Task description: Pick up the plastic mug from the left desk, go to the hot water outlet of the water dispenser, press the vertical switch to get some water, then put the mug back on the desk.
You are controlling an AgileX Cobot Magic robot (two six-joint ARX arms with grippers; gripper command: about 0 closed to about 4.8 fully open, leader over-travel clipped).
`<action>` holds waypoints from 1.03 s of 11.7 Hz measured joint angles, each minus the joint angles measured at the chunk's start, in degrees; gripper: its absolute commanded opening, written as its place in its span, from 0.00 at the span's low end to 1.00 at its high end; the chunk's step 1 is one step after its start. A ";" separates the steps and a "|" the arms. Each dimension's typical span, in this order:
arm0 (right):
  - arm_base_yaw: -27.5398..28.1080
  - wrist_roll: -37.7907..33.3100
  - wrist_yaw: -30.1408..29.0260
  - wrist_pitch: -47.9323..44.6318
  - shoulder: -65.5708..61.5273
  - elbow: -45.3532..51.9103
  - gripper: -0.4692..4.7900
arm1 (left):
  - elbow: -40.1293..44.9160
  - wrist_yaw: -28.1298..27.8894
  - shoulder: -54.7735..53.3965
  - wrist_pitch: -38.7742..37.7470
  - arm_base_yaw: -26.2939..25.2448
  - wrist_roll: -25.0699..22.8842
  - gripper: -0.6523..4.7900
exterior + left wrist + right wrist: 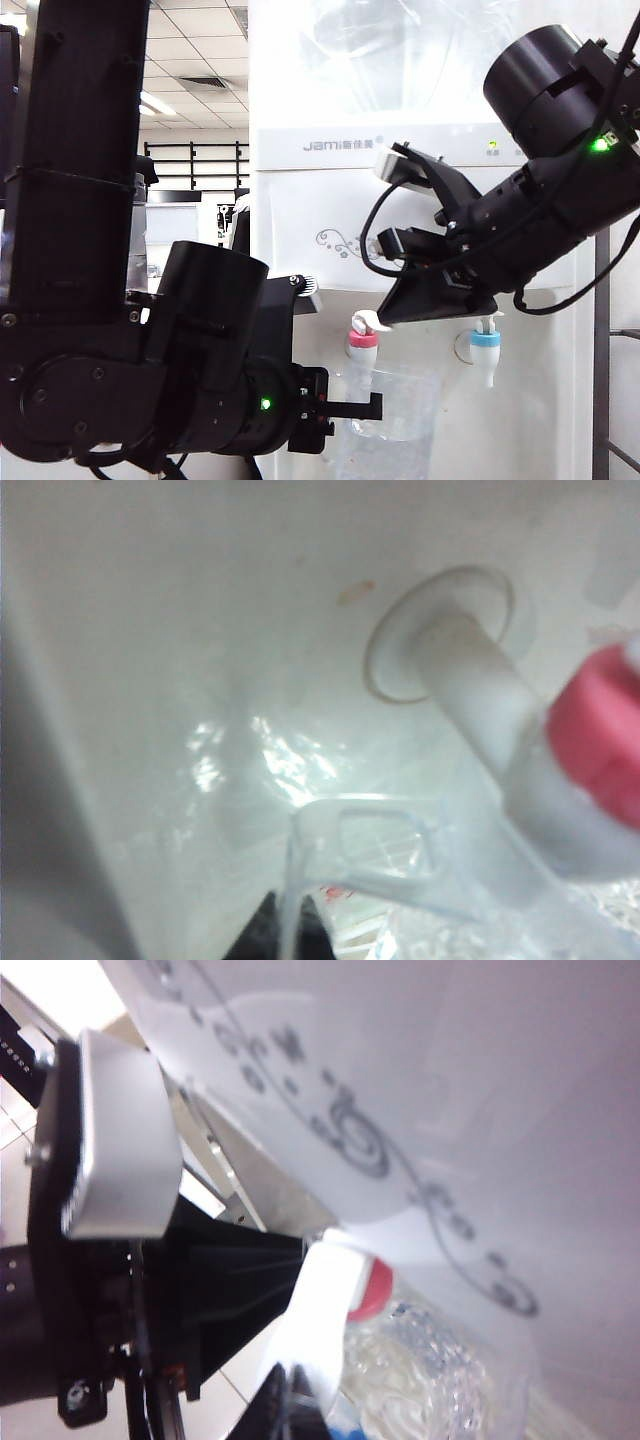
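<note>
- Exterior view: the tall white water dispenser (420, 230) with grey floral scrolls and a big clear bottle on top fills the background.
- Two small taps stick out of its front: the hot water outlet (362, 345), a white tap with a pink-red collar, and beside it a matching blue-collared tap (485, 345).
- The clear see-through plastic mug (395, 425) with a wavy wall hangs right below the pink-red tap, its rim close under the nozzle.
- The left pincer (365, 407), on the black arm low on the left, reaches to the mug's near side; its tips are together, clamped on the mug.
- The right pincer (385, 318) comes down from the upper right, its dark pointed tip closed and resting at the small white vertical switch (368, 320) on top of the pink-red tap.
- Left wrist view: the left pincer (290, 935) shows only as dark tips pinched on the mug's clear loop handle (375, 850).
- The white stem and pink-red collar of the hot water outlet (600, 735) pass just above the mug, out of the white dispenser wall (200, 630).
- Right wrist view: the right pincer (290, 1405) shows closed dark tips against the white vertical switch (325, 1310).
- The pink-red collar (372, 1290) sits just behind the lever, and the dimpled mug (430, 1370) lies below it.
- Grey scrolls run across the dispenser front (450, 1110).
</note>
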State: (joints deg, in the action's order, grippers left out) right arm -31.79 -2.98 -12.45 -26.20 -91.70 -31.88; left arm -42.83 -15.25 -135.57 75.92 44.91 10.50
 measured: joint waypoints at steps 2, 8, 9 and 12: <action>0.00 -0.02 -0.02 0.90 0.04 0.00 0.08 | 0.00 0.00 0.00 0.00 0.00 0.00 0.11; -0.04 -0.15 0.00 2.34 0.02 0.00 0.08 | 0.00 0.00 0.00 0.00 0.00 0.00 0.11; -0.04 -0.15 0.00 2.36 0.02 0.00 0.08 | 0.00 0.00 0.00 0.00 0.00 0.00 0.11; -0.04 -0.17 0.00 2.67 -0.02 -0.35 0.08 | 0.00 0.00 0.00 0.00 0.00 0.02 0.11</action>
State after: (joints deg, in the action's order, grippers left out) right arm -31.83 -3.16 -12.45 -23.53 -91.72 -32.23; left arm -42.83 -15.25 -135.57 75.92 44.91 10.52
